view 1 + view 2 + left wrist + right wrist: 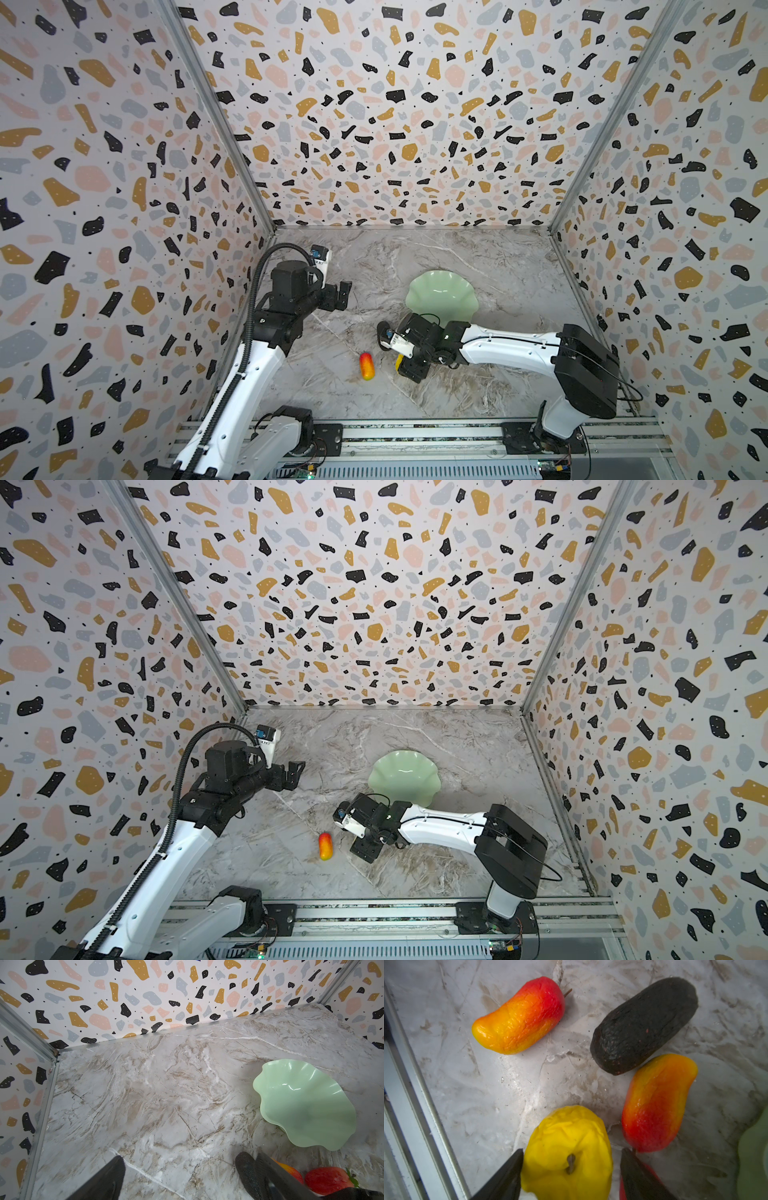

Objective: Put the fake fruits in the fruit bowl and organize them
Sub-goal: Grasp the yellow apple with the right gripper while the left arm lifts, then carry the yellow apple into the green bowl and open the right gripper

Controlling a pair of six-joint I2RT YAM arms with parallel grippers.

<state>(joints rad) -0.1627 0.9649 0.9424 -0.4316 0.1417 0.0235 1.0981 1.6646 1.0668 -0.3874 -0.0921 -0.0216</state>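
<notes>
My right gripper (571,1152) points down over the lumpy yellow fruit (569,1147), jaws astride it. One finger touches it; a gap shows at the other. Beside it on the marble lie a dark oval fruit (643,1024) and two red-orange fruits (656,1105) (521,1018). In both top views one of them lies apart (366,365). The strawberry (328,1180) lies by the pale green bowl (440,295), which holds nothing and stands just behind my right wrist. My left gripper (185,1159) hangs open above the table's left side, holding nothing.
Patterned walls close in the marble table (478,257) at the back and both sides. A metal rail (415,432) with both arm bases runs along the front edge. My right forearm (511,349) lies low across the table's right half.
</notes>
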